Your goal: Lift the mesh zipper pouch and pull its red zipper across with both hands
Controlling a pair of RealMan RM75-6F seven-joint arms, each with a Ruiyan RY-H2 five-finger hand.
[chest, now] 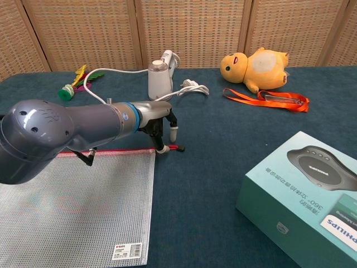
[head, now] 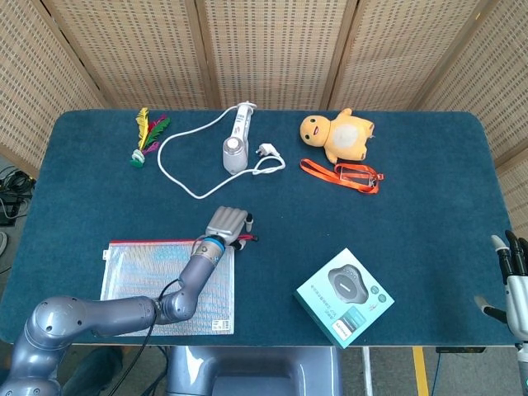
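Left hand (chest: pixel 162 125) reaching over the top right corner of the mesh zipper pouch (head: pixel 169 285), fingers mostly closed and pointing down, one fingertip at or just above the red zipper (chest: pixel 174 148); nothing is grasped, and contact with the pull cannot be confirmed from either view. The pouch lies flat on the tabletop (head: pixel 412 214) at its near left, still unlifted. Its red-edged zipper track runs left to right along the far edge, and the pull protrudes past the right corner, directly beneath the left hand. Right hand (head: pixel 513 276) at the near right edge of the tabletop, fingers extended and apart, empty, well apart from the pouch with the boxed device (head: pixel 344 296) between them. The left hand is therefore much the nearer; the coming grasp depends on the pull lying just below its fingertips, with the zipper's long axis extending leftward under the forearm.
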